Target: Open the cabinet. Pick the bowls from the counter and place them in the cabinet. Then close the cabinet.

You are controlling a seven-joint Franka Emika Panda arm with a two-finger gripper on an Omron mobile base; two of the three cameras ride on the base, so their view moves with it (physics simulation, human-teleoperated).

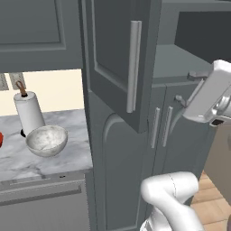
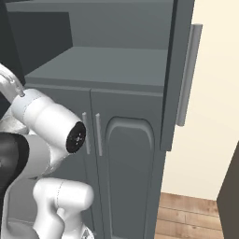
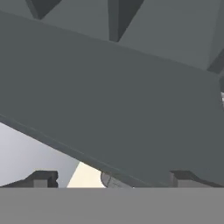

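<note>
white robot arm at an opened tall dark grey cabinet [image 1: 135, 58], with bowls waiting on the counter to the left.

both upper panelled doors with long vertical bar handles stand swung out, showing the bare grey shelf [image 2: 102, 65] inside. the two-finger gripper [image 3: 111, 179] sits at the right of the cabinet, just in front of the shelf edge; its two dark fingertips [image 3: 41, 179] stand wide apart and hold nothing, with the grey shelf right ahead of them. on the white marble counter with grey veining [image 1: 54, 164], left of the cabinet, rests the white-grey marbled bowl [image 1: 46, 140], upright, near the cabinet side. just behind it stands a white paper-towel roll [image 1: 29, 112]. a sliver of the glossy red bowl [image 1: 1, 139] shows at the far left edge.
</note>
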